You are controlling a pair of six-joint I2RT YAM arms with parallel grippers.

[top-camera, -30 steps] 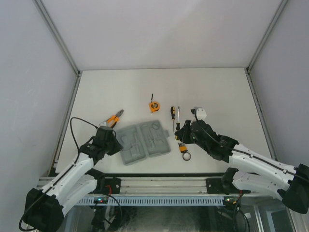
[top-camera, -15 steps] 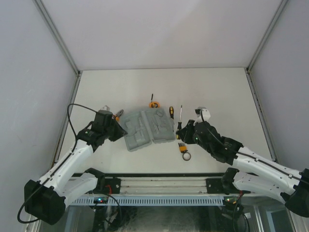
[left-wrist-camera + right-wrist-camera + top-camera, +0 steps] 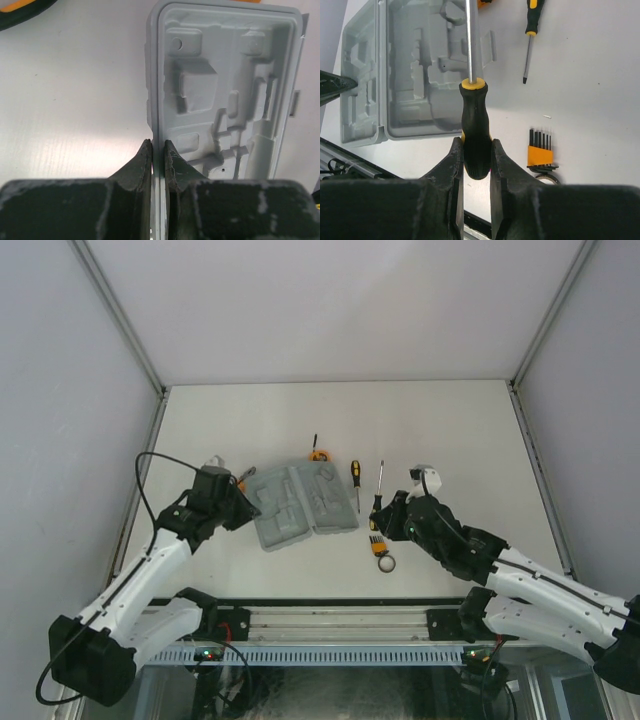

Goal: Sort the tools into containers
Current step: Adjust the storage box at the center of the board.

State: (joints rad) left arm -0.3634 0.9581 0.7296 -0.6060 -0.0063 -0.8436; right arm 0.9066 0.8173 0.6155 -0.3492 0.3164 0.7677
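The left hand (image 3: 158, 150) pinches the rim of the open case (image 3: 300, 505) on the table (image 3: 450, 420). The right hand (image 3: 476, 150) is clamped on a screwdriver (image 3: 476, 125) beside it. Gripped by the handle end, it could swing and land crooked.

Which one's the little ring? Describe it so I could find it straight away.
Find the open grey case in the top view's middle. Just off its lower right corner lies an orange bit set with black bits; the ring lies directly below that. It is the only plain dark hoop, with no orange.
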